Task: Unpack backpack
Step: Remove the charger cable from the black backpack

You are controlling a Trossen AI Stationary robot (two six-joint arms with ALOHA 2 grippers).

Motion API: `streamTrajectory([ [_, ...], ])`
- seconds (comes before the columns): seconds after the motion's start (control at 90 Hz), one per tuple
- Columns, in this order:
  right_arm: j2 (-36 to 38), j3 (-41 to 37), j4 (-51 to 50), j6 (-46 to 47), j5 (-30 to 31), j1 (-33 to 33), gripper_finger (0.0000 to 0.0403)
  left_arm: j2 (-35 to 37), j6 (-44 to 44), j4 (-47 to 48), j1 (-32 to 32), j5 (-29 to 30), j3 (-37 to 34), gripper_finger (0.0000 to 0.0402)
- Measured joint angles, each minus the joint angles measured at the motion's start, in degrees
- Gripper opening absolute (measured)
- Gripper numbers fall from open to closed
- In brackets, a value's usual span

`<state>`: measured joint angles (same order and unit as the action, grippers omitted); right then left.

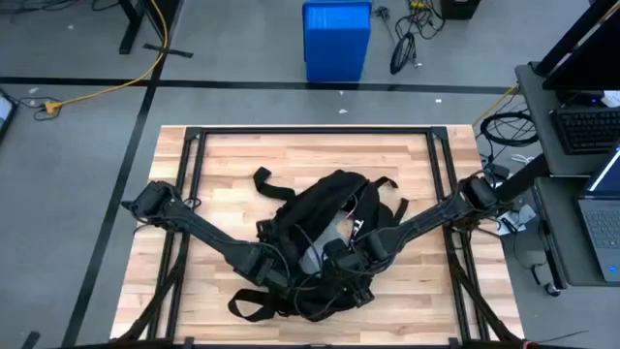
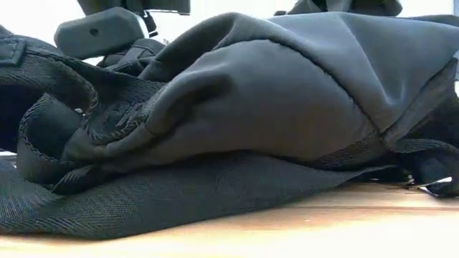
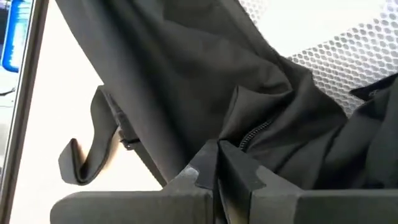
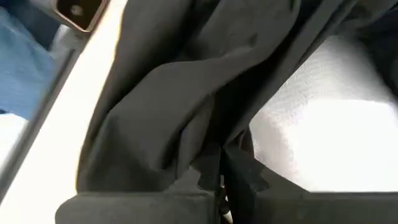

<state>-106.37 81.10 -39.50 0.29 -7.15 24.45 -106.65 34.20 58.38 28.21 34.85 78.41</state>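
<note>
The black backpack (image 1: 325,237) lies slumped on the middle of the wooden table (image 1: 223,165), its straps (image 1: 271,184) trailing toward the far and near sides. In the low view its fabric (image 2: 272,107) fills the picture. Both arms reach in from the sides to its near half. My left gripper (image 1: 279,273) is shut on the fabric by a zipper (image 3: 252,132). My right gripper (image 1: 356,254) is shut on the fabric next to a pale thing (image 4: 323,124) in the opening, also seen from above (image 1: 320,250). My left gripper pinches a fold of the backpack's black fabric beside the zipper (image 3: 239,144) between its two shut fingers (image 3: 199,177). The fabric rises in folds away from the fingertips. My right gripper pinches an edge of the backpack's black fabric (image 4: 214,140) between its two shut fingers (image 4: 245,177), at the rim of the opening next to the pale thing. How many layers it has, I cannot tell.
A black metal frame (image 1: 194,145) runs round the table's far and side edges. Beyond the table stand a blue bin (image 1: 336,39) on the floor and a desk with a laptop (image 1: 605,213) at the right. Bare wood lies on the far left and far right.
</note>
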Motion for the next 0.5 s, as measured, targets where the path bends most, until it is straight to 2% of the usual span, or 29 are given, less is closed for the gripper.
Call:
streamTrajectory([
  [0.167, 0.00, 0.00, -0.55, 1.60, -3.02, 0.16, 0.0000, 0.00, 2.12, 3.19, 0.00, 0.41, 0.00, 0.0000],
  [0.5, 0.00, 0.00, -1.21, 0.66, -3.44, -0.01, 0.0000, 0.50, 3.02, 4.70, 1.18, 0.90, 1.67, 0.0000],
])
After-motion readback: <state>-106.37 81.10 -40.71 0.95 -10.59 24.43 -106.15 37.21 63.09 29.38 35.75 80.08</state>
